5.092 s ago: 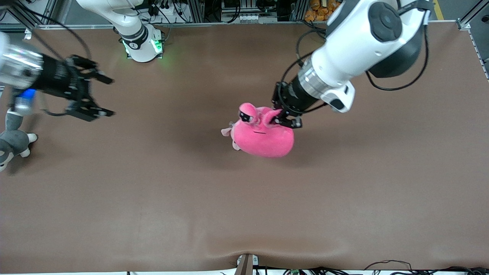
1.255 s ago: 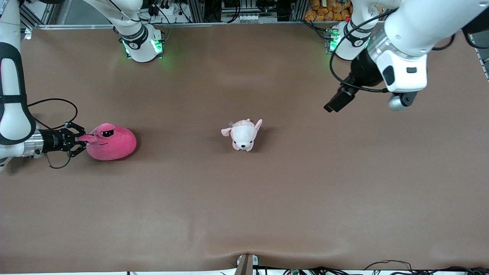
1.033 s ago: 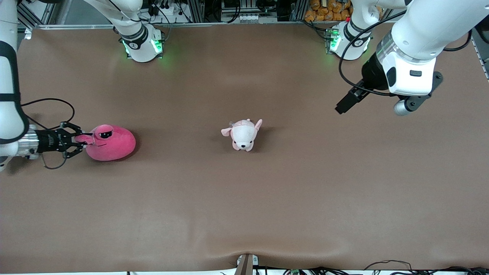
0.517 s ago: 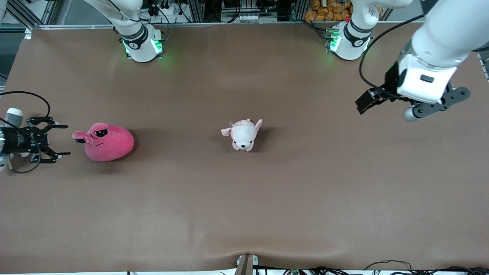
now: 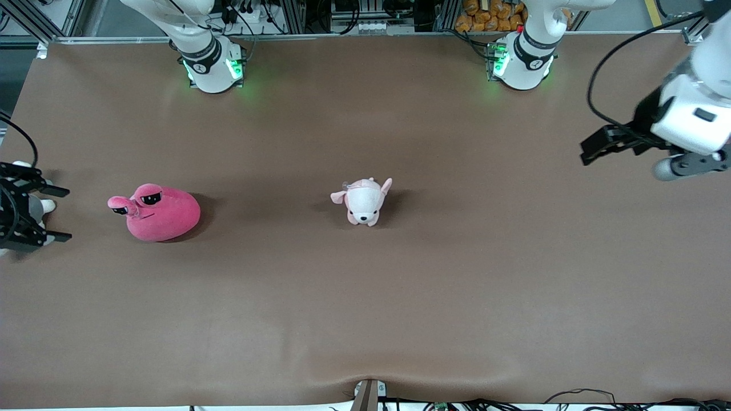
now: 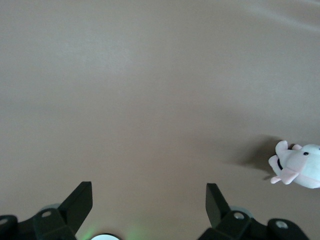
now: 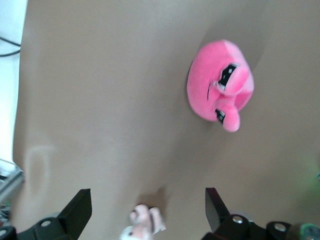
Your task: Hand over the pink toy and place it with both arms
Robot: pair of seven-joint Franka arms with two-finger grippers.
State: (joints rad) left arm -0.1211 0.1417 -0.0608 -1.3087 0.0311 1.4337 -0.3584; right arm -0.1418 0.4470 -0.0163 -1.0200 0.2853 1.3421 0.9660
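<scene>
The right tool [image 5: 54,212] hangs over the right arm's end of the bench [image 5: 365,319], its two black fingers [image 7: 77,210] spread wide with nothing between them. The left tool [image 5: 591,151] is raised over the left arm's end of the bench, its fingers [image 6: 80,202] likewise wide apart and empty, its white wrist pointing almost straight down.
</scene>
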